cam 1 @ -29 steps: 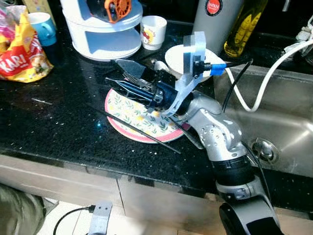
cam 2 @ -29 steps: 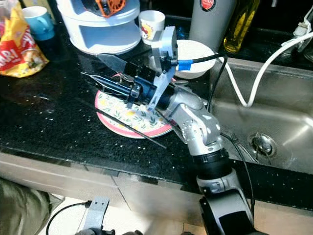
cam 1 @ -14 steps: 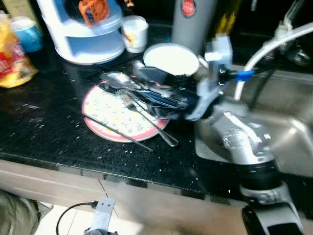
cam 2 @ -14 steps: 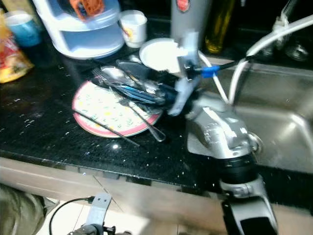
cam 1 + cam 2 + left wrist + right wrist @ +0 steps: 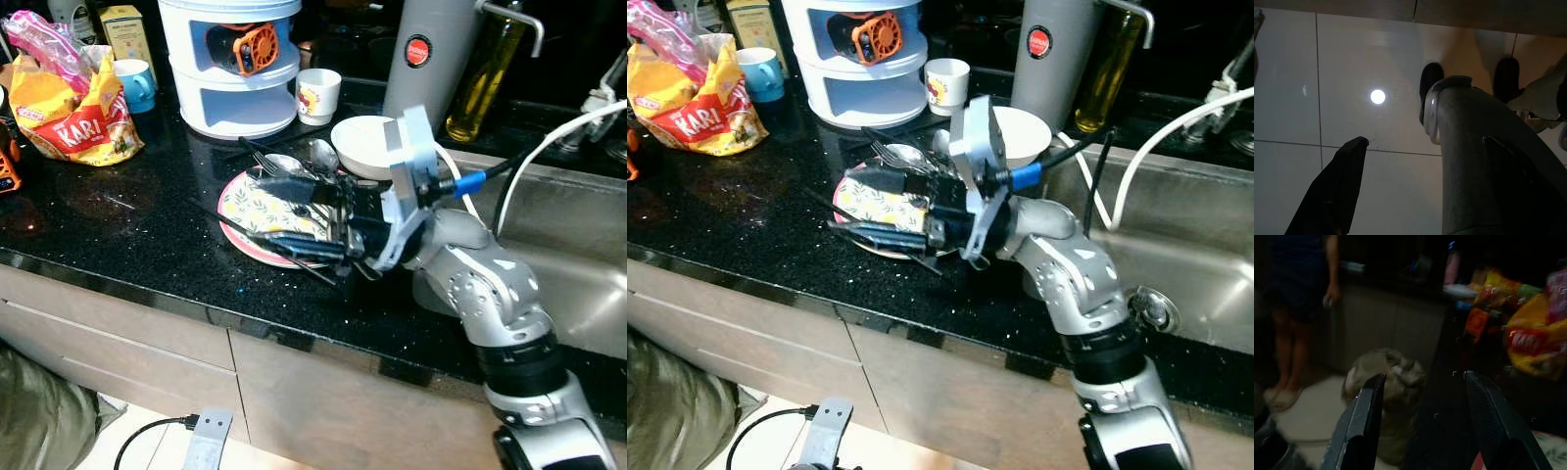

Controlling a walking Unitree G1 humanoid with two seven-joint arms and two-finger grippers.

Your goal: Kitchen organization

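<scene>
A floral plate with a pink rim (image 5: 257, 201) lies on the black counter. Forks and spoons (image 5: 286, 163) rest across its far edge, and a thin black stick (image 5: 221, 221) crosses its near side. A white bowl (image 5: 359, 145) stands just behind the plate. My right gripper (image 5: 263, 211) hovers low over the plate, pointing left, open with nothing between its fingers (image 5: 1356, 426). My left arm hangs idle by my leg above the floor tiles; two black fingers (image 5: 1332, 191) can be seen.
Behind the plate stand a white tiered container (image 5: 230, 69), a small cup (image 5: 318, 95), a steel flask (image 5: 431, 59) and an oil bottle (image 5: 482, 78). A blue mug (image 5: 134, 83) and yellow snack bag (image 5: 78, 117) are far left. The sink (image 5: 578, 255) lies right. A person (image 5: 1300, 308) stands near the counter.
The head view has swung and steadied. My right gripper has dropped from the plate's far side to its near right side, and its fingers now stand wider apart.
</scene>
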